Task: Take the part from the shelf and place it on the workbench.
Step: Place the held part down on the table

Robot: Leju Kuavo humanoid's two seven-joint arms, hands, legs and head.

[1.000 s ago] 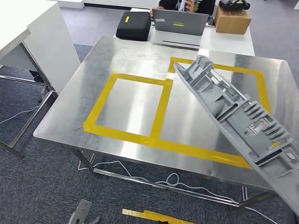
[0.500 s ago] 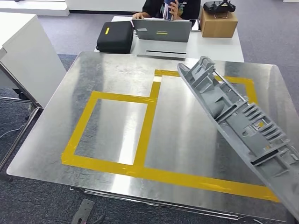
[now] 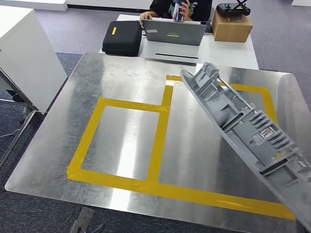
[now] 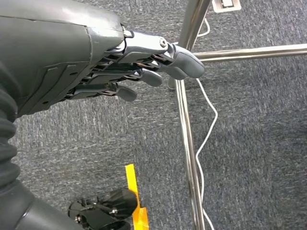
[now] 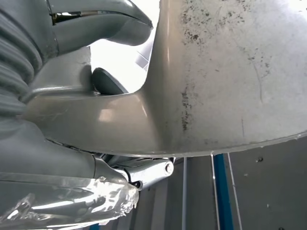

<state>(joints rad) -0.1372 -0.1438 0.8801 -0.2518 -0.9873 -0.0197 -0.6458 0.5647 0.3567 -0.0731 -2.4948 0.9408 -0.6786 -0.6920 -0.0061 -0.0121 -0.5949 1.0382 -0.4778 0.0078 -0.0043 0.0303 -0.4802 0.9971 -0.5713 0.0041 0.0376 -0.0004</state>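
Carpet [image 4: 253,158] lies grey under the left hand [image 4: 119,72], which hangs low beside a chromed table leg [image 4: 186,139]; its fingers [image 4: 148,76] stretch out straight, lying close to one another and holding nothing, with a white cable [image 4: 206,134] trailing on the floor beyond them and a strip of yellow tape [image 4: 135,191] toward six o'clock in that wrist view. In the head view a white desk [image 3: 22,53] stands at nine to ten o'clock, then the steel workbench [image 3: 69,131] spreads across the middle, marked with yellow tape rectangles [image 3: 157,145]. At twelve o'clock, beyond the bench, a black case [image 3: 122,38] and a grey laptop [image 3: 173,33] sit on a white table [image 3: 227,53], a person [image 3: 180,8] seated behind it, and a cardboard box [image 3: 231,26] at one o'clock. The part [image 3: 249,136], a long grey ribbed plastic moulding, slants from the centre toward five o'clock, raised above the right-hand rectangle and tilted, its far tip up. In the right wrist view the right hand [image 5: 72,139] clamps the part's pale smooth underside, thumb on one face and fingers [image 5: 148,171] under the other.
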